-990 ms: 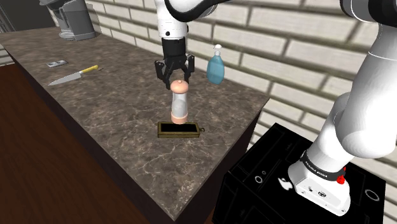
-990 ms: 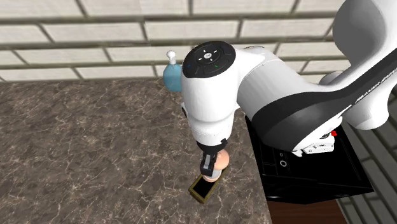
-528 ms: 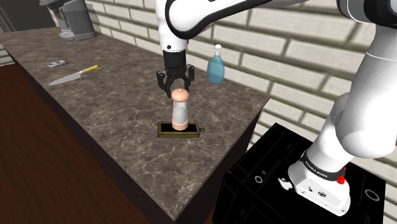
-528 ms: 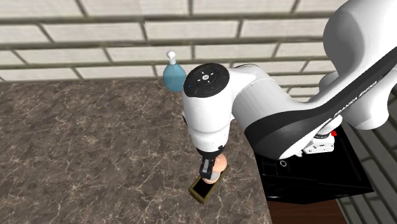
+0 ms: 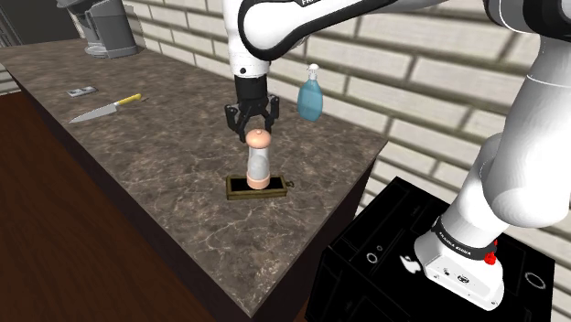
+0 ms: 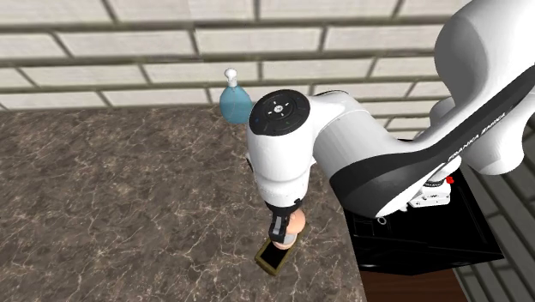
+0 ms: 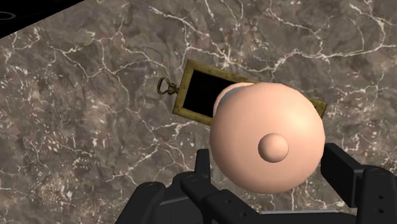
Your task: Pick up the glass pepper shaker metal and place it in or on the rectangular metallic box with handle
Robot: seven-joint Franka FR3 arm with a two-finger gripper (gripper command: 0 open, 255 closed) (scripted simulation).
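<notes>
The pepper shaker (image 5: 259, 161) stands upright with its base inside the small rectangular box (image 5: 238, 187), which lies flat on the dark marbled surface (image 5: 165, 165). The shaker has a peach-coloured domed cap and base, with a clear middle. My hand (image 5: 253, 122) hangs directly above the cap, still gripping it. Along my own view, my fingers (image 7: 347, 175) are clamped on the round cap (image 7: 267, 137) from either side. Beyond the cap I see the box's brassy rim, black inside (image 7: 202, 95) and a small ring handle (image 7: 165, 86) at one end. A blue spray bottle (image 5: 310, 94) stands near the brick wall behind the box. A yellow-handled knife (image 5: 105, 110) lies well apart toward the shoulder view's left.
</notes>
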